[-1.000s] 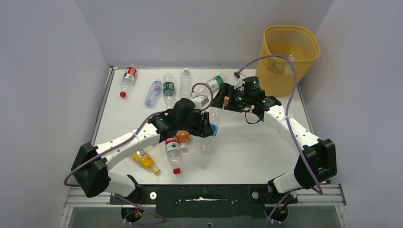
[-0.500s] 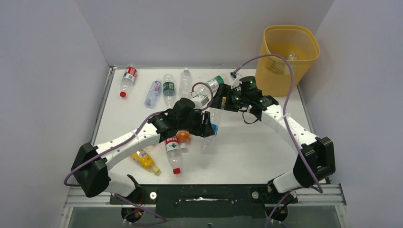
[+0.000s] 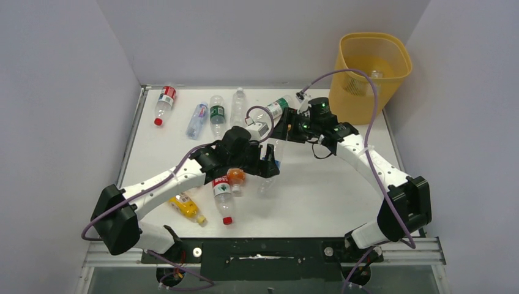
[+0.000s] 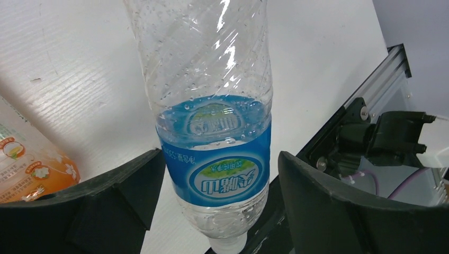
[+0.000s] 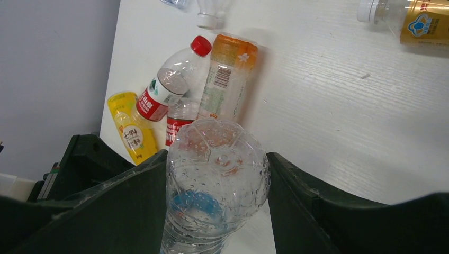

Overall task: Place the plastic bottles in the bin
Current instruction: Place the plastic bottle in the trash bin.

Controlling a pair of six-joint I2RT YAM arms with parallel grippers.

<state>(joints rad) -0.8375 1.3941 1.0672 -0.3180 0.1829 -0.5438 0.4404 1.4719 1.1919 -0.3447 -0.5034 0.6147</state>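
Bottle mid-table, well off edges, right tool pinching.

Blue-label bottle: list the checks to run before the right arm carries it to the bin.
1. Right gripper fingers against both sides of the blue-label bottle: ok.
2. Left gripper jaws wider than the bottle, gap visible on one side: ok.
3. Cap on the bottle: hidden, cannot tell.
4. Bin upright, mouth open: ok.
5. Purple cable clear of the bin's mouth: cannot tell.
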